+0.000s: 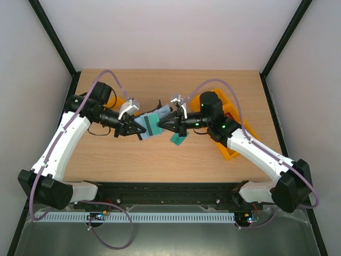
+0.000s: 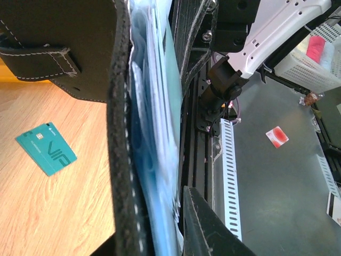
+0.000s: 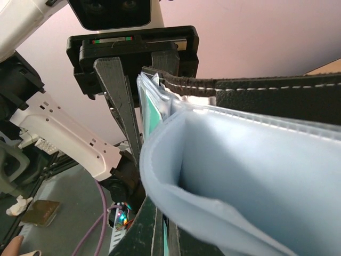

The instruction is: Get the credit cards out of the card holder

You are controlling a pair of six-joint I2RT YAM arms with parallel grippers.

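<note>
Qty: 1 card holder (image 1: 141,128); 2 teal credit cards (image 1: 178,140) (image 1: 154,126) seen; 2 orange trays (image 1: 118,102) (image 1: 233,153); 2 robot arms (image 1: 69,138) (image 1: 256,152); 1 worktop (image 1: 160,162).

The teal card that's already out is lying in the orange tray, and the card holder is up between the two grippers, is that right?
Not quite. The teal card lies on the bare wooden table, not in the orange tray; the left wrist view shows it. The card holder is indeed up between the left gripper and the right gripper.
</note>
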